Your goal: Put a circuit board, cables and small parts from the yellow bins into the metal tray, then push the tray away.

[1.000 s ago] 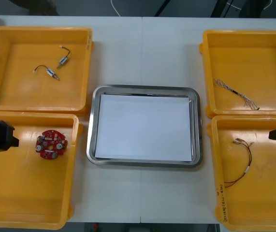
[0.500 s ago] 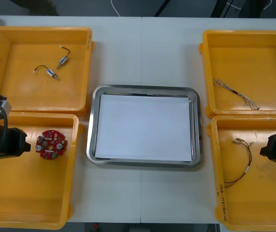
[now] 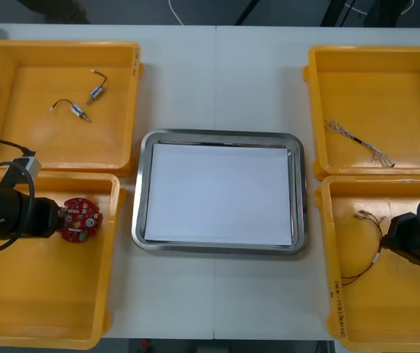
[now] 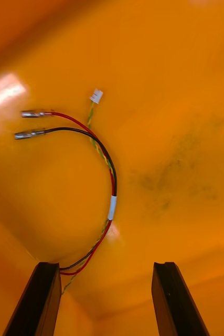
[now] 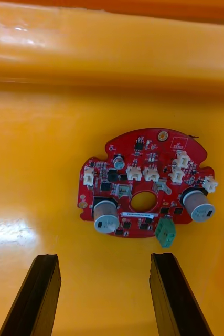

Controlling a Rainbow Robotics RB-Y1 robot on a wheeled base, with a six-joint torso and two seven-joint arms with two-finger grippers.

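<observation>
From above, the left arm (image 3: pixel 7 217) covers the circuit board's (image 3: pixel 82 218) edge. One end of the red and yellow cable (image 4: pixel 112 184) is hidden behind a finger (image 4: pixel 41 294).

Yellow bins (image 3: pixel 26 140): smooth moulded plastic with a soft gloss that catches the lights; dull smudges on one floor.
Metal tray (image 3: pixel 139 191): polished metal rim, mirror-bright; inside, a flat white matt lining that looks like paper.
Circuit board (image 5: pixel 143 184): glossy red face, shiny silver metal cans, small white and green plastic connectors.
Red and yellow cable (image 4: pixel 112 207): smooth plastic sheath, bare metal tips, white plastic plug.
Small metal parts (image 3: pixel 95 90): bright bare metal.
Table (image 3: pixel 217 81): pale, matt, smooth.
</observation>
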